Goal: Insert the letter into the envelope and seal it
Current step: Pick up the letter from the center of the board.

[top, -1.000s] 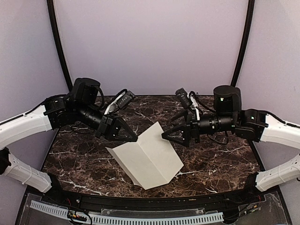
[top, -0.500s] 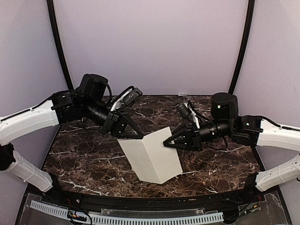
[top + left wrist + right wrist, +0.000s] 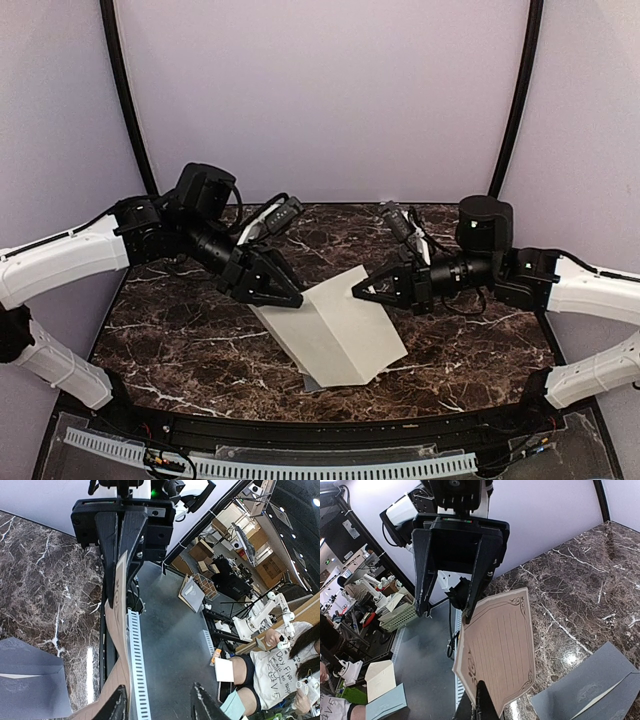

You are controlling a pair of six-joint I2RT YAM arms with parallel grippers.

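The letter (image 3: 335, 330), creased cream paper, hangs folded above the dark marble table (image 3: 170, 340). My right gripper (image 3: 358, 292) is shut on its upper right corner; in the right wrist view the shut fingers (image 3: 482, 700) pinch the lined, bordered letter (image 3: 500, 650) at its near edge. My left gripper (image 3: 286, 296) stands open at the letter's upper left edge, and in the left wrist view the letter's edge (image 3: 117, 630) runs along one finger of that gripper (image 3: 159, 705). The grey envelope (image 3: 312, 383) lies flat on the table, mostly hidden under the letter; more of the envelope shows (image 3: 590, 685) (image 3: 30, 680).
A white slotted cable strip (image 3: 300, 465) runs along the table's near edge. Black arch poles (image 3: 125, 90) and purple walls close the back and sides. Both arms reach inward over the middle of the table.
A second ago the left gripper held the letter and the right stood open. The right has since shut on the upper right corner, the left has opened, and the letter has shifted right.
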